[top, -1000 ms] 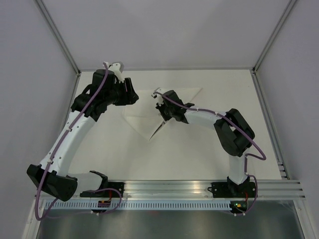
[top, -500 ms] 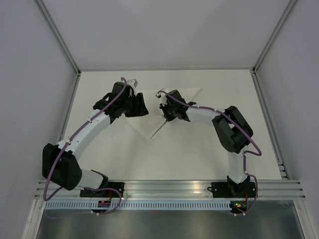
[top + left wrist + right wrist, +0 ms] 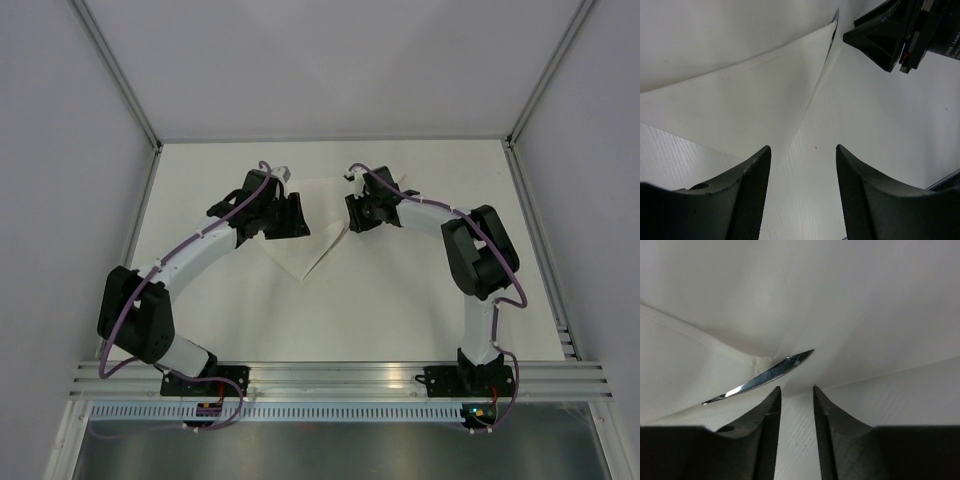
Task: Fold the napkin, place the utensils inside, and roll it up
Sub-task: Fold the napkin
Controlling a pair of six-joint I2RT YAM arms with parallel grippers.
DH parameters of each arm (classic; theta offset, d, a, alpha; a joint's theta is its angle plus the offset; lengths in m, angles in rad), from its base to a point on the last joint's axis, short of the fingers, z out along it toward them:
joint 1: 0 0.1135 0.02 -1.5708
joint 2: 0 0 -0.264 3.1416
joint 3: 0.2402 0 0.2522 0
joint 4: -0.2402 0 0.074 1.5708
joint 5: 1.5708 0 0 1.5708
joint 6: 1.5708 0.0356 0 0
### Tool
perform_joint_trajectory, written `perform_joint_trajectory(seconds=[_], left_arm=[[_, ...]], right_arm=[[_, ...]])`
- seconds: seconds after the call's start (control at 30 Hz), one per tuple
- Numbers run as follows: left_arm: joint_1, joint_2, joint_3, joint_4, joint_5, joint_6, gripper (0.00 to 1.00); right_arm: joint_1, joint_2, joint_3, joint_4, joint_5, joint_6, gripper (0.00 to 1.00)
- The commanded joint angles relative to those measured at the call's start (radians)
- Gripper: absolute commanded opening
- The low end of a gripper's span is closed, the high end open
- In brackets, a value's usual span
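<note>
The napkin point(image 3: 312, 245) lies on the cream table point(image 3: 400, 310), a little toward 12 o'clock from the table's middle. It is folded into a triangle, with its long edge on the 12 o'clock side and its point aimed at 6 o'clock.

The left gripper point(image 3: 296, 216) hangs over the cloth's 9 o'clock side. In the left wrist view its jaws stand wide apart with nothing between them, and below them a folded flap of the napkin point(image 3: 740, 100) runs up to a corner toward 1 o'clock. The right gripper point(image 3: 890, 30) shows just past that corner.

The right gripper point(image 3: 356, 214) sits at the cloth's 3 o'clock side, near the left one but apart from it. In the right wrist view its jaws are slightly parted and hold nothing. Just beyond the fingers point(image 3: 767, 415), a serrated knife point(image 3: 765, 377) lies slanted on the napkin point(image 3: 850, 305), its tip pointing to 2 o'clock. The blade crosses the edge of a folded layer. Whether its other end goes under the cloth cannot be told.
</note>
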Motion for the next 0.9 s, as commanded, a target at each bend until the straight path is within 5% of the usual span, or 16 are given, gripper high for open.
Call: perform_joint_trajectory(seconds=[0.0,0.47,0.87], left_arm=[[-0.009,0.015,0.0,0.04,0.019,-0.086,0.59],[-0.023,0.121,0.041,0.092,-0.002,-0.106,0.58],[-0.052,0.411,0.239,0.139,-0.059,-0.132,0.54]], right_arm=[[-0.033,-0.052,0.056,-0.037,-0.036,0.023,0.42],[-0.387,0.175,0.356,-0.16,-0.247,0.206,0.6],[-0.456,0.381,0.501,-0.129,-0.366,0.353,0.66]])
